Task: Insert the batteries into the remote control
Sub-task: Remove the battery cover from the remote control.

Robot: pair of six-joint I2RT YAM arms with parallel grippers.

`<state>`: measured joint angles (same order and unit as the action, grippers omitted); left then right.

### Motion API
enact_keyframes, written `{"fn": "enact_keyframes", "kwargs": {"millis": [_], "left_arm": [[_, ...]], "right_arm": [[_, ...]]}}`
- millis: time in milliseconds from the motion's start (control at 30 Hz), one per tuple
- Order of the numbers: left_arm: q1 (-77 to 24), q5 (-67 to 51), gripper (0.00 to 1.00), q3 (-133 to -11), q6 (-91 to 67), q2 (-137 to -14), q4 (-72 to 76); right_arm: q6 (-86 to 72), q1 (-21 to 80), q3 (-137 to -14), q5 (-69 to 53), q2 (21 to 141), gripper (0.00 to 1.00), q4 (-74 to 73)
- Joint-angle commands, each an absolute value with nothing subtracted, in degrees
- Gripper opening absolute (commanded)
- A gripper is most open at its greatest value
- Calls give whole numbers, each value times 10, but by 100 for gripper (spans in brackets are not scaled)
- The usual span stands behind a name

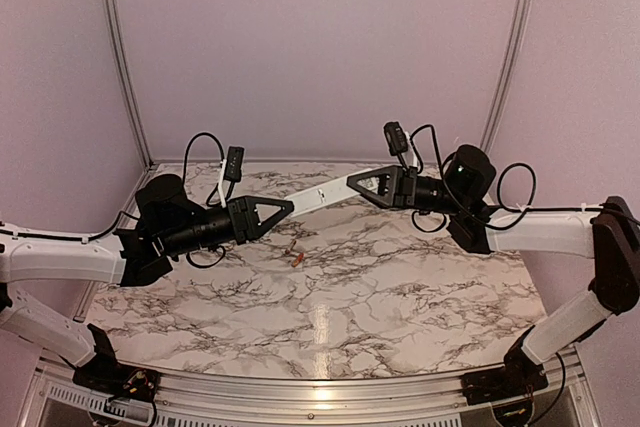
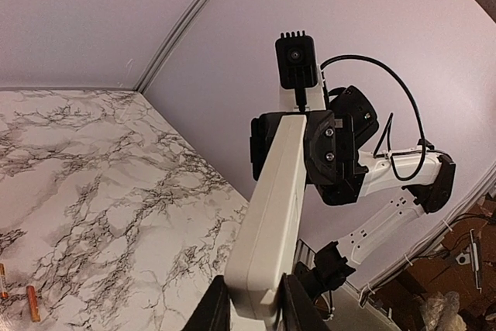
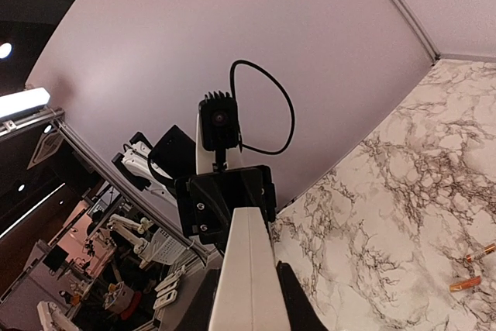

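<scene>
The white remote control hangs in the air above the marble table, held at both ends. My left gripper is shut on its left end. My right gripper is shut on its right end. In the left wrist view the remote runs up from my jaws to the right gripper. In the right wrist view the remote runs up to the left gripper. Two small orange batteries lie on the table below the remote. They also show in the left wrist view and the right wrist view.
Pale walls with metal corner rails close off the back and sides of the table. Cables loop above both wrists.
</scene>
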<state>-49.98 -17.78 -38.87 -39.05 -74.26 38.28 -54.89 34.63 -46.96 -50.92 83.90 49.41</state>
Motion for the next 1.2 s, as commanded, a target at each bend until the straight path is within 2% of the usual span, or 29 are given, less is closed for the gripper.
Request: {"fn": "enact_keyframes", "kwargs": {"millis": [0,67,133,200,600,767,1167], "left_arm": [[-497,-158,18,-391,-375,-741,368],[-497,-149,22,-395,-375,-742,360],[-496,-137,34,-398,-377,-744,350],[-496,-132,37,-400,-377,-746,343],[-496,-126,29,-415,-373,-758,309],[-496,-129,37,-414,-374,-757,304],[-496,-128,37,-407,-375,-756,298]], "right_arm": [[-557,345,-476,-513,841,0,491],[-543,345,-480,-507,835,0,466],[-537,345,-483,-505,834,0,458],[-538,345,-484,-505,833,0,458],[-528,339,-487,-500,830,0,446],[-524,333,-489,-498,826,0,441],[-525,328,-491,-498,826,0,438]]}}
